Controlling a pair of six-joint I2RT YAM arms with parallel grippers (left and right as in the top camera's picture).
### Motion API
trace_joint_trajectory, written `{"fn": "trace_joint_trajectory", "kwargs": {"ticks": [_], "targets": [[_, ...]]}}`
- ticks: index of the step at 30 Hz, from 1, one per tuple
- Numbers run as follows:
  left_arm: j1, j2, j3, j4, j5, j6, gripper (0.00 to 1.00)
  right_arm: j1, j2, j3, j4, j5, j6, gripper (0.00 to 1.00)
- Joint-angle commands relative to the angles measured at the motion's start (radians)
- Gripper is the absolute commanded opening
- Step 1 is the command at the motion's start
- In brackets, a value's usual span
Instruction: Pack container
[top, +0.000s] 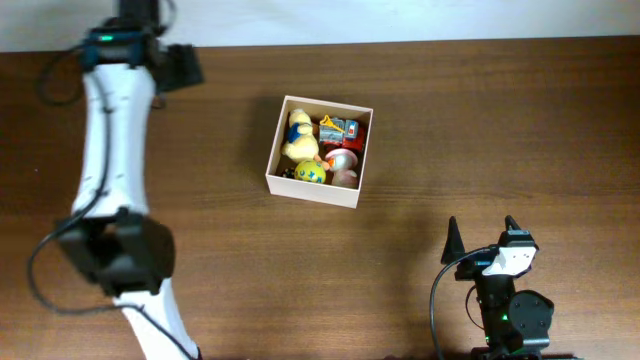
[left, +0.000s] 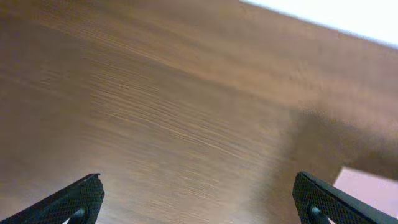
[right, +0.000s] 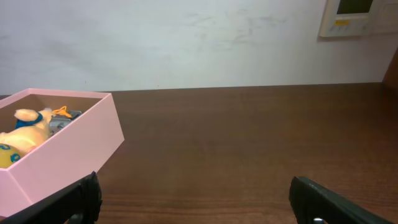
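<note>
Though well apart from left fingers (left: 71, 199) and right fingers (right: 74, 198), container (top: 312, 190) on table (top: 500, 120).

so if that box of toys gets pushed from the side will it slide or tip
Probably slides: the container is shallow and wide, sitting flat on the smooth wooden table. Its thin walls may flex under a push. Small toys inside suggest it is fairly light.

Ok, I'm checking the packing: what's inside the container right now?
The container holds a yellow plush toy, a yellow round toy, a red-and-blue toy and a pink-white one. They cover most of its floor; anything beneath them is hidden.
</note>
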Motion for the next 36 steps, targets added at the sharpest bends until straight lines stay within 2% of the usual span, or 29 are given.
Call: {"fn": "trace_joint_trajectory", "kwargs": {"ticks": [1, 10, 16, 21, 23, 24, 29, 36], "targets": [[0.029, -0.212, 0.013, 0.0, -0.023, 0.017, 0.99, -0.006, -0.011, -0.005, -0.007, 0.009, -0.01, 0.99], [0.014, -0.51, -0.029, -0.077, -0.162, 0.016, 0.99, -0.006, -0.011, -0.005, -0.007, 0.009, -0.01, 0.99], [0.012, -0.762, -0.247, -0.04, -0.161, 0.016, 0.99, -0.006, -0.011, -0.005, -0.007, 0.009, -0.01, 0.99], [0.013, -1.051, -0.581, 0.162, -0.161, 0.016, 0.99, -0.006, -0.011, -0.005, -0.007, 0.009, -0.01, 0.99], [0.013, -1.176, -0.74, 0.249, -0.161, 0.016, 0.99, -0.006, -0.011, -0.005, -0.007, 0.009, -0.01, 0.99], [0.013, -1.287, -0.882, 0.321, -0.161, 0.016, 0.99, -0.006, -0.011, -0.005, -0.007, 0.009, -0.01, 0.99], [0.013, -1.579, -1.243, 0.538, -0.161, 0.016, 0.99, -0.006, -0.011, -0.005, -0.007, 0.009, -0.01, 0.99], [0.013, -1.805, -1.58, 0.78, -0.157, 0.016, 0.99, -0.006, -0.011, -0.005, -0.007, 0.009, -0.01, 0.99]]}}
